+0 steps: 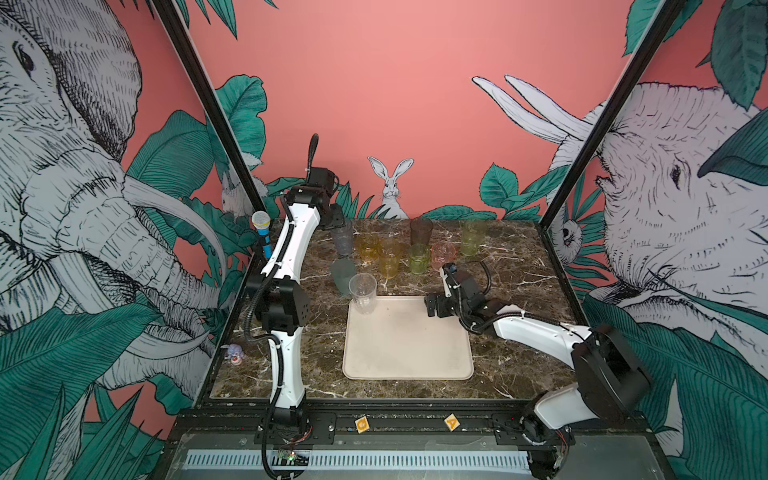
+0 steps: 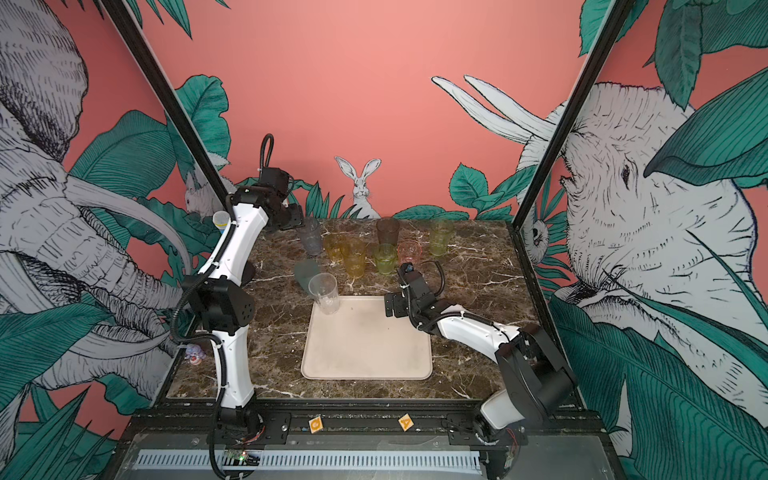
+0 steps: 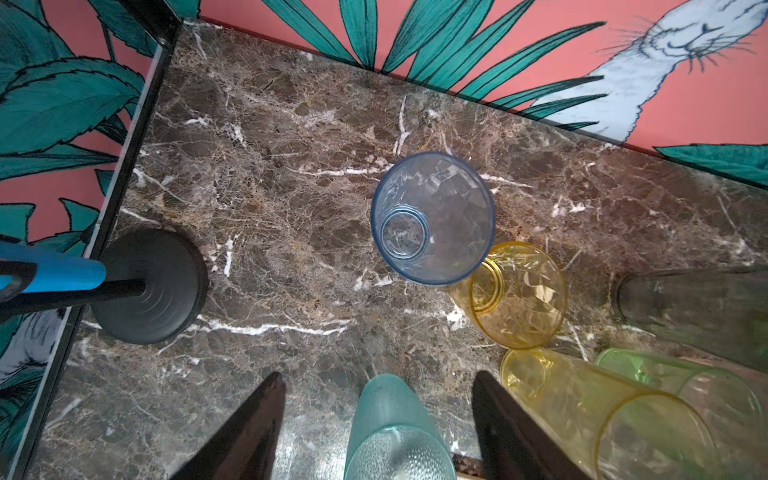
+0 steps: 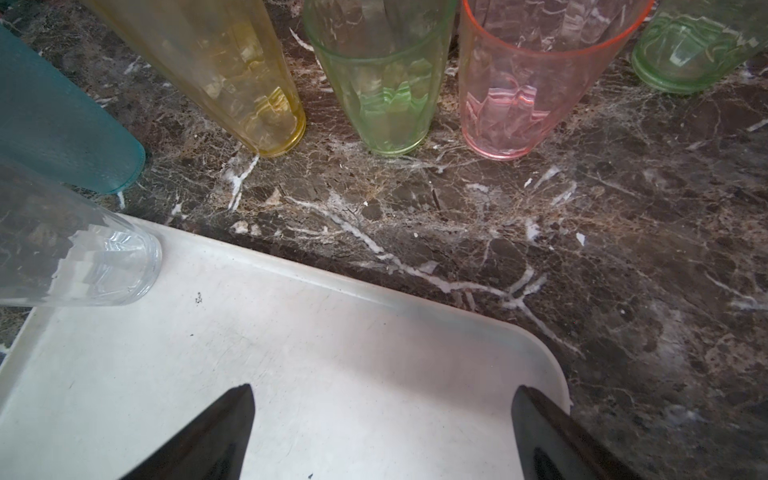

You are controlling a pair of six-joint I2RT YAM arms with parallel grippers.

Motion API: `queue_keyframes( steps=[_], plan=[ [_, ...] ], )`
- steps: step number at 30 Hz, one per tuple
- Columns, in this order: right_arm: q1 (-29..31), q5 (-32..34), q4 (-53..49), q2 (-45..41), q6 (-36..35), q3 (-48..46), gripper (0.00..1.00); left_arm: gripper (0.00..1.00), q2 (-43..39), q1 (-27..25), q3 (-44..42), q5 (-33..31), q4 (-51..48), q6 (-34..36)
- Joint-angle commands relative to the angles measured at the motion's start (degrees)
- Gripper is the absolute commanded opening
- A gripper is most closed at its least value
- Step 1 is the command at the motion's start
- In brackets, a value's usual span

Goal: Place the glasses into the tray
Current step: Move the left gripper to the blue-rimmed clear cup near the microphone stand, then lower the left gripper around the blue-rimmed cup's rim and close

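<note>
Left wrist view looks straight down into the blue-grey tumbler [image 3: 432,216], which stands upright on the marble worktop [image 3: 270,166] near the back left corner, with the short amber tumbler [image 3: 519,295] just beside it. The left tool [image 3: 377,376] hangs above them with its fingers spread well apart and gripping nothing. The teal tumbler [image 3: 395,424] shows in the gap between the fingers, with marble visible on either side, and neither finger touches it. In both top views the tray [image 1: 407,353] lies at the middle front of the worktop. The clear tumbler [image 1: 363,293] stands upright in its far left corner and is the only glass in it. The teal tumbler stands just behind it, off the tray. The other glasses are all upright on the worktop towards the back: the yellow tumbler [image 1: 389,257], the short green tumbler [image 1: 418,258], the pink tumbler [image 1: 443,254], the smoky grey tumbler [image 1: 421,231] behind those, and the tall green tumbler [image 1: 473,237] furthest right. The right tool [image 4: 384,387] hovers over the tray's far right corner, its fingers wide apart and empty. A toy microphone [image 1: 262,232] sits on a black stand at the worktop's left edge.
</note>
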Motion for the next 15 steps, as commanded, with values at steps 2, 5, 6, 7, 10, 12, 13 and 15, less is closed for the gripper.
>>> queue_keyframes(
  steps=[2, 5, 6, 7, 10, 12, 13, 15],
  plan=[
    [0.1, -0.3, 1.2, 0.8, 0.6, 1.7, 0.99, 0.73, 1.0, 0.8, 2.2, -0.2, 0.4, 0.6],
    [0.1, -0.3, 1.1, 0.8, 0.6, 1.7, 0.99, 0.73, 2.3, 1.0, 2.3, -0.2, 1.8, 0.3],
    [0.1, -0.3, 1.1, 0.8, 0.6, 1.7, 0.99, 0.73, 2.8, 1.1, 2.3, -0.3, 2.2, 0.2],
    [0.1, -0.3, 1.0, 0.8, 0.6, 1.7, 0.99, 0.73, 3.1, 1.2, 2.2, -0.4, 2.5, 0.1],
    [0.1, -0.1, 0.7, 0.6, 0.5, 1.8, 0.99, 0.73, 4.1, 1.1, 2.4, -0.1, 4.1, 0.1],
    [0.1, 0.6, 0.5, 0.2, 0.0, 1.7, 0.99, 0.73, 4.5, 1.2, 2.4, 0.0, 5.2, 0.1],
    [0.0, 1.4, 0.5, 0.1, -0.2, 1.6, 0.99, 0.73, 4.8, 1.2, 2.5, -0.1, 5.8, 0.1],
    [-0.3, 1.9, 0.1, 0.2, -0.5, 1.8, 0.99, 0.73, 5.5, 1.3, 2.5, 0.2, 7.0, 0.0]
  ],
)
